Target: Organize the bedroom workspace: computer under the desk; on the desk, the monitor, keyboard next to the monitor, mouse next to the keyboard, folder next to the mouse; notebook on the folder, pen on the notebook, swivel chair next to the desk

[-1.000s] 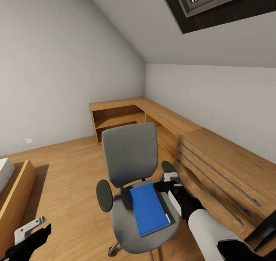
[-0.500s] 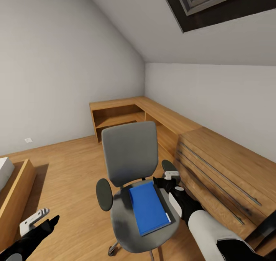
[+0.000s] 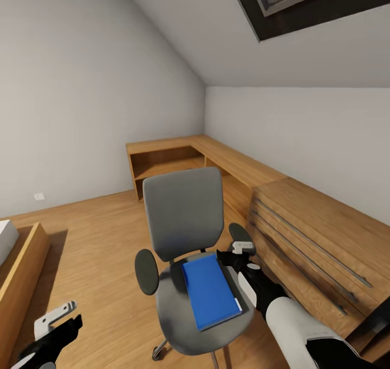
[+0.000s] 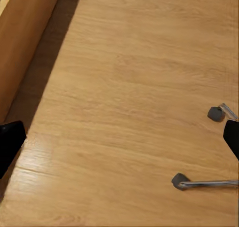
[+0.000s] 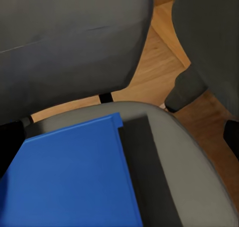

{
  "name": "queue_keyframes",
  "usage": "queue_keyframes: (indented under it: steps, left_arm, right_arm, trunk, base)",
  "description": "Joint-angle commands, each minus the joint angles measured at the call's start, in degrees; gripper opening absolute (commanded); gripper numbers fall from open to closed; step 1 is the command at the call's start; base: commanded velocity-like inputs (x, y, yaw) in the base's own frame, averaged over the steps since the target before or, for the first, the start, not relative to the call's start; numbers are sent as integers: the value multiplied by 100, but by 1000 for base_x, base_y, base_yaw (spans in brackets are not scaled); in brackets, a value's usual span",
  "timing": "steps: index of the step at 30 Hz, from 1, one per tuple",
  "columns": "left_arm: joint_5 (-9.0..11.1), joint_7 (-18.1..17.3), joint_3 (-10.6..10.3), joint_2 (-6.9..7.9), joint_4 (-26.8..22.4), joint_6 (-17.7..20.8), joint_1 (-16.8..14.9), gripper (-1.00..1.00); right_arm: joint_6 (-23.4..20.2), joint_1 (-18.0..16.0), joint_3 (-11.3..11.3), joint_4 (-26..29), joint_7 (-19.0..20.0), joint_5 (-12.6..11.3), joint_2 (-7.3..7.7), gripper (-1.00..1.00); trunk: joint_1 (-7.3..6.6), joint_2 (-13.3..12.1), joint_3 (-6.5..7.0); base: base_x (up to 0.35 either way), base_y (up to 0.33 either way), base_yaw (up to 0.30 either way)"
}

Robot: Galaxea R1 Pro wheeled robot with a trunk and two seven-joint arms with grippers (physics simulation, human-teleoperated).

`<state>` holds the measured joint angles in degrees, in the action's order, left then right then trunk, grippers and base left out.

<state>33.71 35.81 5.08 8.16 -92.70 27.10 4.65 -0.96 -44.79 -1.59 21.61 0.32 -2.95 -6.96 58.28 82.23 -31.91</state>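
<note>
One blue folder (image 3: 209, 291) lies flat on the seat of the swivel chair (image 3: 184, 217), and its shadow, a dark strip, lies just beside its right edge; in the right wrist view the folder (image 5: 69, 174) and this dark strip (image 5: 148, 177) are side by side on the grey seat, in front of the backrest. The right gripper (image 3: 234, 256) hovers over the back right corner of the seat, near the far corner of the folder and close to the right armrest (image 3: 240, 232). Its fingers stand wide apart at the two edges of the right wrist view and hold nothing. The left gripper (image 3: 58, 321) hangs low at the left, well apart from the chair, above the wood plank floor (image 3: 103, 239). Its fingers are also spread, with bare floor (image 4: 129, 87) and two casters (image 4: 180, 180) of the chair base between them. A long wooden unit with drawers (image 3: 303, 234) runs along the right wall to the corner.
</note>
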Motion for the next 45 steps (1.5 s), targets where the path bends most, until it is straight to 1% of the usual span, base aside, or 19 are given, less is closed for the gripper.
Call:
queue_keyframes:
  steps: [1,2,3,4,5,6,7,8,11,15,45]
  left_arm:
    - [-303,149,-62,-160,-11,11,0,100]
    - [-840,325,-117,-430,-11,8,0,100]
    - [-1184,420,-139,-606,-11,7,0,100]
    - [-1780,528,-162,-891,-7,-13,0,100]
    - [-1897,543,-166,-939,-4,-23,0,100]
    - [-2086,567,-172,-1010,0,-46,0,100]
    - [-2155,576,-174,-1035,1,-57,0,100]
    - [-2289,586,-183,-1079,2,-81,0,100]
    - [-2384,591,-185,-1109,-4,-100,0,100]
    - [-2419,580,-184,-1115,-9,-112,0,100]
    - [-2413,558,-166,-1132,-11,-197,0,100]
  right_arm:
    - [-10,-3,-16,2,3,-30,1,100]
    - [-10,-3,-16,5,3,-30,1,100]
    - [-10,-3,-17,4,3,-30,1,100]
    - [-10,-3,-17,4,3,-30,1,100]
    - [-10,-3,-17,5,3,-30,1,100]
    - [-10,-3,-17,7,3,-30,1,100]
    - [-10,-3,-17,7,3,-30,2,100]
    - [-10,-3,-17,9,3,-30,2,100]
    - [-10,-3,-17,10,3,-30,2,100]
    - [-10,-3,-17,10,3,-28,2,100]
    - [7,-3,-25,-129,47,-23,19,100]
  trunk:
    - [23,45,-23]
    - [45,85,-41]
    - [67,125,-59]
    - [89,165,-77]
    - [111,205,-95]
    - [133,245,-113]
    - [155,285,-131]
    - [177,325,-149]
    - [242,446,-203]
    - [330,606,-274]
    - [989,1809,-813]
  base:
    - [0,0,0]
    - [0,0,0]
    - [0,0,0]
    - [0,0,0]
    - [0,0,0]
    - [0,0,0]
    - [0,0,0]
    - [0,0,0]
    - [0,0,0]
    - [0,0,0]
    - [0,0,0]
